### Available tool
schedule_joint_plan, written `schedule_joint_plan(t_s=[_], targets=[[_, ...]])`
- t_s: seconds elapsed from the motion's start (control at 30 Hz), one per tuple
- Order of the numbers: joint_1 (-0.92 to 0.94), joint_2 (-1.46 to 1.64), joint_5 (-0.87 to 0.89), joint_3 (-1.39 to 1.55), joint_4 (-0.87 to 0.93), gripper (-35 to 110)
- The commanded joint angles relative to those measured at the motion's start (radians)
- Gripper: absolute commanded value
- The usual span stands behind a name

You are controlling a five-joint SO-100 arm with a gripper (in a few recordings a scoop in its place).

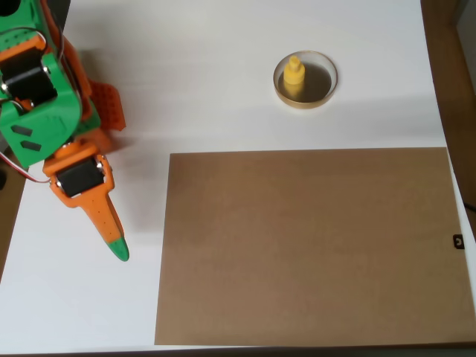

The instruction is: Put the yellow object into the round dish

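Note:
The yellow object (294,75) stands upright inside the round dish (306,103), toward the dish's left side, at the top middle of the white table in the overhead view. It is a small knob-topped piece, and the dish has a tan rim and a dark inside. My gripper (119,249) is far off at the lower left, its orange fingers seen from above as one green-tipped point aimed down and right. It is part open with nothing in it.
A large brown sheet (309,245) lies flat over the lower right of the white table (186,74). The green and orange arm body (41,89) fills the upper left corner. The table's right edge meets a wooden surface (454,74).

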Motion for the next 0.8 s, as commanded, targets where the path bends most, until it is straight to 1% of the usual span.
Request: schedule_joint_plan(t_s=[0.0, 0.33, 0.47, 0.7, 0.77], targets=[[0.020, 0.052, -0.005, 0.003, 0.025, 23], [0.052, 0.052, 0.021, 0.012, 0.031, 9], [0.083, 0.052, 0.037, 0.011, 0.034, 1], [0.103, 0.052, 0.055, 0.006, 0.054, 0], [0.106, 0.052, 0.058, 0.006, 0.055, 4]])
